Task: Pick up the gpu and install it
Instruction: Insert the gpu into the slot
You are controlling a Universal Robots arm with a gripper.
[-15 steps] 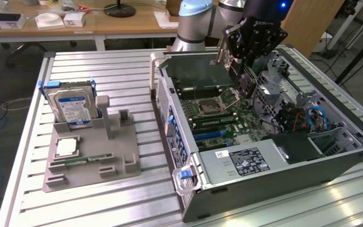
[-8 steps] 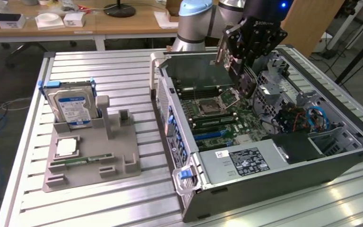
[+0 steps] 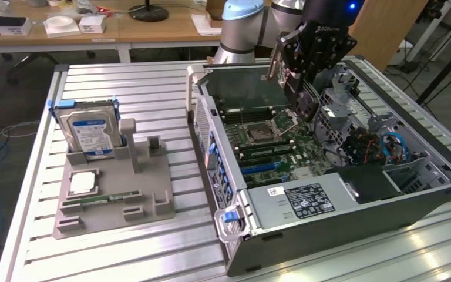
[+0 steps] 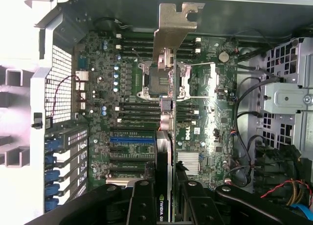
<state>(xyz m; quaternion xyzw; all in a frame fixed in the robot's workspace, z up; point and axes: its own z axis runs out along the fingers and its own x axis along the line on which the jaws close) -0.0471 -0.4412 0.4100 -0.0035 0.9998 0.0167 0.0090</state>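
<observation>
The gpu point(image 4: 171, 34) hangs edge-on in my gripper point(image 4: 166, 193), its silver end bracket pointing away from the wrist and its thin green card running back between the black fingers point(image 4: 142, 200). The gripper is opening around it. In the exterior view the gripper point(image 3: 298, 88) holds the gpu point(image 3: 302, 107) above the motherboard point(image 3: 272, 147) inside the open computer case point(image 3: 366, 205). In the wrist view the card hovers over the CPU socket point(image 4: 146, 80) and the expansion slots, including a blue slot point(image 4: 132, 138). It is clear of the board.
On the exterior view's left, a grey holder point(image 3: 115, 188) carries a hard drive point(image 3: 91, 132) with a blue-white label, a memory stick point(image 3: 100, 201) and a square chip point(image 3: 80, 183). Cables point(image 4: 244, 137) and a drive cage point(image 4: 288, 88) crowd one side of the case. Blue latches point(image 4: 51, 171) line the slot wall.
</observation>
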